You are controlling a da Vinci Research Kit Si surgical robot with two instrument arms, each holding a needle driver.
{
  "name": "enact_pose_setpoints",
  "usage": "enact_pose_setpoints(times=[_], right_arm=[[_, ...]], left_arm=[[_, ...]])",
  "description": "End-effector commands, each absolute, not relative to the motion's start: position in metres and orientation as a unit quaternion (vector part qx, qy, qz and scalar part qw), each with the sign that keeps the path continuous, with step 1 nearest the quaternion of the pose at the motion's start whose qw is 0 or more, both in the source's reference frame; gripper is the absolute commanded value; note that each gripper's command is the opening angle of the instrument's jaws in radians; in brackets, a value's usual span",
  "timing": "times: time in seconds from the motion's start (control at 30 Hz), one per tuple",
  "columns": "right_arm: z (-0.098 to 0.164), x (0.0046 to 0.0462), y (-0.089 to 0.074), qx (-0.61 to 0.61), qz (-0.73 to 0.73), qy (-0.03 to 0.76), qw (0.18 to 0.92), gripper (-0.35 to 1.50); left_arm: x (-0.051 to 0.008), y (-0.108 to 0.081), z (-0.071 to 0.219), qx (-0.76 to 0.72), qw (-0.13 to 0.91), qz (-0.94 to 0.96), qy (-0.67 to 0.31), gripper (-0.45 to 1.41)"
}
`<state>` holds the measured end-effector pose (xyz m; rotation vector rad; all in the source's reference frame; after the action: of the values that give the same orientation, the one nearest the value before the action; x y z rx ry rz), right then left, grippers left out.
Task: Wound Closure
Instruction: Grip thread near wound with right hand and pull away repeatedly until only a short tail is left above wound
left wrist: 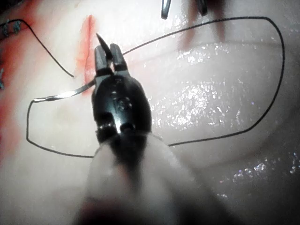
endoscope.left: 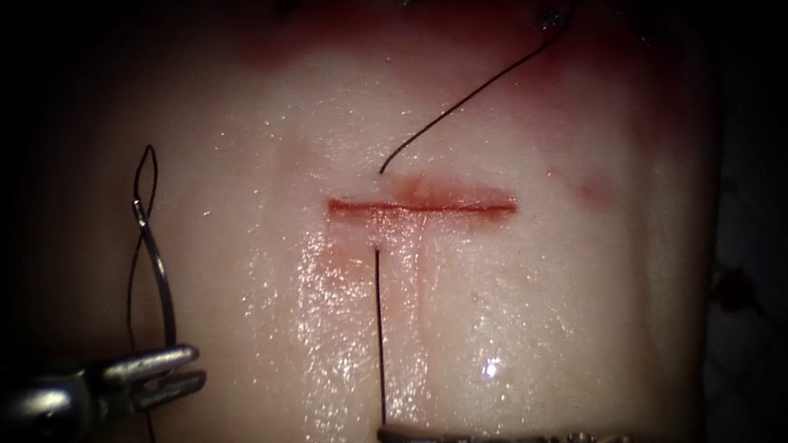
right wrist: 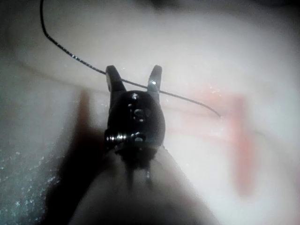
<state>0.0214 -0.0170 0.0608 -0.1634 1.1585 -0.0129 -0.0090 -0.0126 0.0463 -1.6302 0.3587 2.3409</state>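
The cut runs crosswise in the tissue, with red fluid along it. My left tool is far left of the cut, jaws shut on the curved needle close to its pointed end. The needle is out of the tissue and its thread end stands upward. The left wrist view shows the left tool clamping the needle. Thread leaves the tissue just below the cut's left end and runs down to my right tool. The right tool is open, with the thread crossing its jaws.
A free thread tail rises from just above the cut toward dark older stitches at the far edge, where red fluid stains the tissue. A long thread loop lies on the wet surface.
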Motion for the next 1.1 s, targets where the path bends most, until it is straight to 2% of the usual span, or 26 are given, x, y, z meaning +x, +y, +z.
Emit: enact_pose_setpoints(times=[0.03, 0.3, 0.67, 0.8, 0.87, 0.9, 0.93, 0.97, 1.0, 1.03, 1.1], right_arm=[[0.062, 0.0214, -0.015, -0.082, -0.009, 0.545, 0.834, 1.33], [0.068, 0.0205, -0.009, -0.095, -0.025, 0.542, 0.834, 1.3], [0.074, 0.0237, -0.007, -0.096, -0.051, 0.54, 0.834, 1.28], [0.074, 0.024, -0.007, -0.105, -0.047, 0.544, 0.831, 1.25], [0.073, 0.024, -0.007, -0.106, -0.045, 0.545, 0.83, 1.11], [0.073, 0.024, -0.007, -0.106, -0.045, 0.545, 0.83, 1.11], [0.073, 0.0241, -0.007, -0.107, -0.046, 0.545, 0.83, 1.01], [0.073, 0.0241, -0.007, -0.107, -0.049, 0.546, 0.83, 0.27], [0.073, 0.024, -0.007, -0.103, -0.058, 0.543, 0.832, -0.24], [0.073, 0.024, -0.006, -0.1, -0.066, 0.538, 0.834, -0.35], [0.073, 0.024, -0.006, -0.096, -0.075, 0.534, 0.836, -0.35]], left_arm=[[-0.0096, -0.012, 0.047, -0.562, 0.132, 0.807, 0.124, -0.35], [-0.0095, -0.012, 0.047, -0.562, 0.132, 0.807, 0.125, -0.35], [-0.0093, -0.013, 0.047, -0.563, 0.131, 0.807, 0.124, -0.35], [-0.0092, -0.013, 0.047, -0.563, 0.131, 0.807, 0.124, -0.35], [-0.0092, -0.013, 0.047, -0.563, 0.131, 0.807, 0.124, -0.35], [-0.0092, -0.013, 0.047, -0.563, 0.131, 0.807, 0.124, -0.35], [-0.0092, -0.013, 0.047, -0.563, 0.131, 0.807, 0.124, -0.35], [-0.0092, -0.013, 0.047, -0.563, 0.131, 0.807, 0.124, -0.35], [-0.0092, -0.013, 0.047, -0.563, 0.131, 0.807, 0.124, -0.35], [-0.0092, -0.013, 0.047, -0.563, 0.131, 0.807, 0.124, -0.35], [-0.0092, -0.013, 0.047, -0.563, 0.131, 0.807, 0.124, -0.35]])
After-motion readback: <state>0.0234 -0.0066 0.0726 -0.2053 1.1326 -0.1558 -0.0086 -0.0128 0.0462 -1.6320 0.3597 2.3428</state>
